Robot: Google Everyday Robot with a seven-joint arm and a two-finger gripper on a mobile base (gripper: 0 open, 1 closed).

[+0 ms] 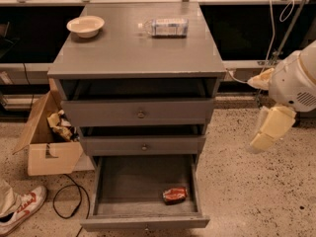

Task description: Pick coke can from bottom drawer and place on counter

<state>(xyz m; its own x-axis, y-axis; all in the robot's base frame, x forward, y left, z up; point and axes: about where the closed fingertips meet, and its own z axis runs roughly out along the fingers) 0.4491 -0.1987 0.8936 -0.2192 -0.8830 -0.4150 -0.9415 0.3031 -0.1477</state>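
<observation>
One coke can (175,195) lies in the open bottom drawer (128,181), toward 5 o'clock. On the counter (133,58) sit a bowl (85,25) and bottle (165,27). At 3 o'clock hangs the gripper (262,140); it is open.

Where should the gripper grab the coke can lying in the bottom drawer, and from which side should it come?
Probably grip the coke can across its middle, from straight above. It lies on its side near the front right corner of the open bottom drawer, whose right wall crowds a sideways approach. The gripper hangs right of the cabinet.
</observation>
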